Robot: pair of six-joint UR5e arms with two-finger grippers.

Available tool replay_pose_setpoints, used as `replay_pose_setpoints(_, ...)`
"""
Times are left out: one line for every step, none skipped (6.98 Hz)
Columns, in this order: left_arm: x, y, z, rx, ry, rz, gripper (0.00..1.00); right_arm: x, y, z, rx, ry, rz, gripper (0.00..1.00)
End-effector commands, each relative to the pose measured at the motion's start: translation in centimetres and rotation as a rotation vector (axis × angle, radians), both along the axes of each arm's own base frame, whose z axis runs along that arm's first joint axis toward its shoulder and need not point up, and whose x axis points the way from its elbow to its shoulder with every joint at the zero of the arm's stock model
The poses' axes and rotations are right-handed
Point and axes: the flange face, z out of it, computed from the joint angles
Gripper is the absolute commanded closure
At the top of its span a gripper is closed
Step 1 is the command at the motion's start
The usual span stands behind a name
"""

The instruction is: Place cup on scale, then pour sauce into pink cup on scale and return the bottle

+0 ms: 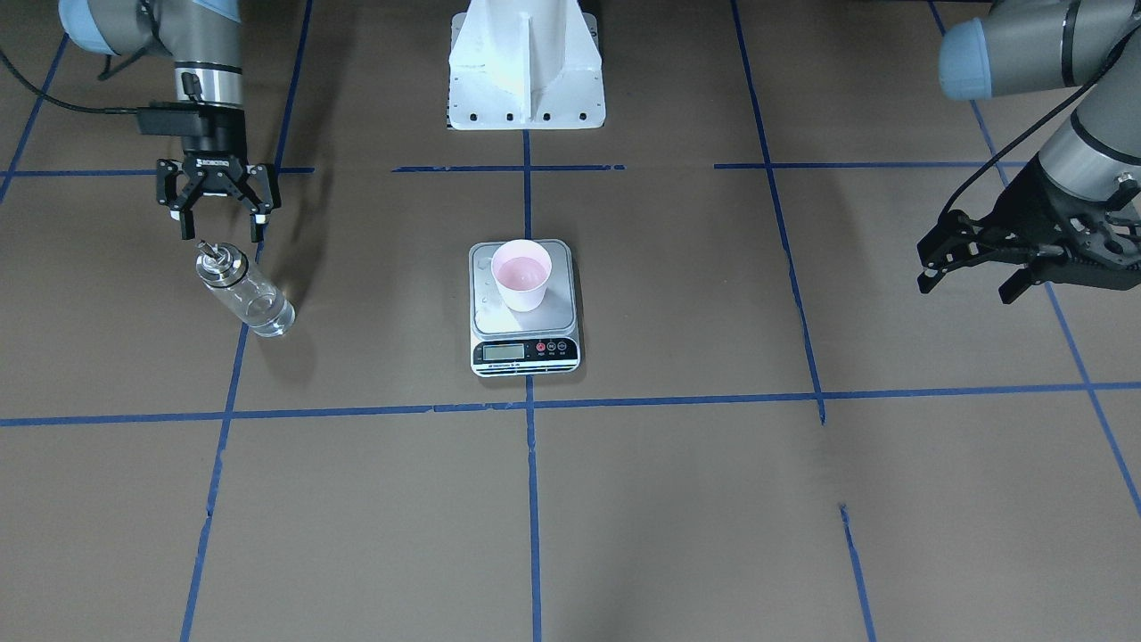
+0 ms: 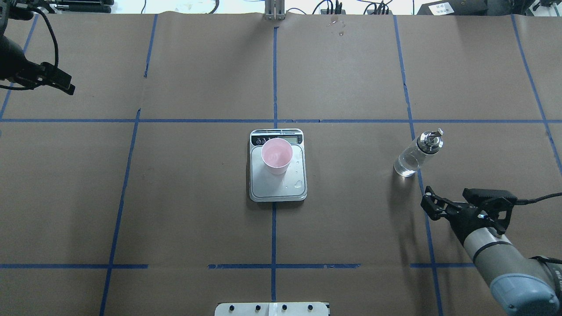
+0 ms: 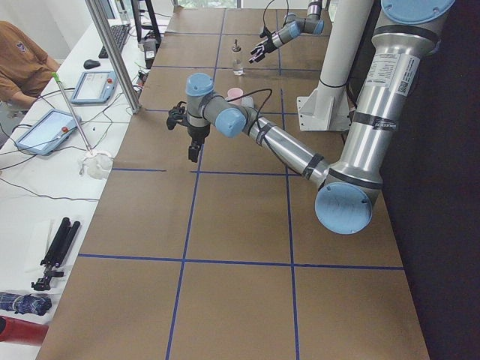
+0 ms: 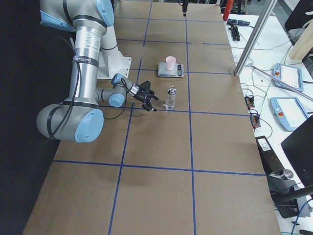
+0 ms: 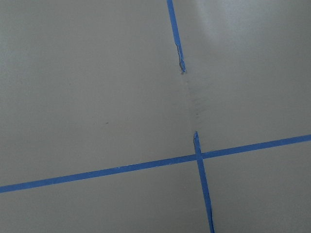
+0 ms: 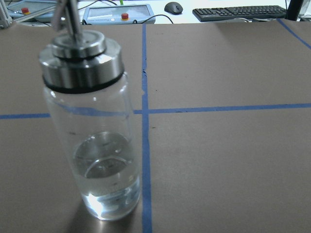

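Clear glass bottle [image 6: 92,131], upright, partly full, pale pink cup [image 2: 277,156] on scale [image 2: 272,189]

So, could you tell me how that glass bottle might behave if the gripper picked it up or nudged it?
The bottle looks like smooth glass, so probably rigid, slippery and breakable. Tall, narrow-based, with a metal collar on top, it might tip if nudged high.

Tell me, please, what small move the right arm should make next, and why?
Probably draw the right gripper back, clear of the bottle. The bottle stands upright on the table, free of the open jaws; the cup sits on the scale with droplets on the platform, so the pour looks done.
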Motion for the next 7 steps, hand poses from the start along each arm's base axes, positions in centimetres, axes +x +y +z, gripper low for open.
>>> replay_pose_setpoints(0.0, -0.1, 0.5, -0.002, -0.005, 0.004, 0.00, 4.1, 1.0, 3.6, -0.055, -0.019, -0.068, 0.00)
replay_pose_setpoints(0.0, 0.0, 0.8, -0.001, -0.009, 0.007, 0.00, 4.8, 0.6, 4.2, -0.071, -0.005, -0.094, 0.00)
replay_pose_setpoints(-0.3, 0.3, 1.5, -0.004, -0.015, 0.008, 0.00, 5.9, -0.9, 4.5, -0.094, 0.028, -0.126, 0.00)
replay_pose_setpoints(-0.6, 0.5, 1.2, 0.000, -0.012, 0.004, 0.00, 6.7, -2.1, 4.5, -0.125, 0.029, -0.142, 0.00)
replay_pose_setpoints(-2.0, 0.4, 1.7, 0.001, -0.013, -0.012, 0.00, 8.5, -3.9, 4.6, -0.151, 0.054, -0.185, 0.00)
replay_pose_setpoints(-5.8, 0.1, 2.9, 0.029, -0.019, -0.039, 0.00, 10.8, -6.4, 4.4, -0.168, 0.067, -0.226, 0.00)
replay_pose_setpoints(-10.7, 1.3, 5.4, 0.015, 0.008, -0.057, 0.00, 13.3, -8.2, 5.4, -0.206, 0.071, -0.247, 0.00)
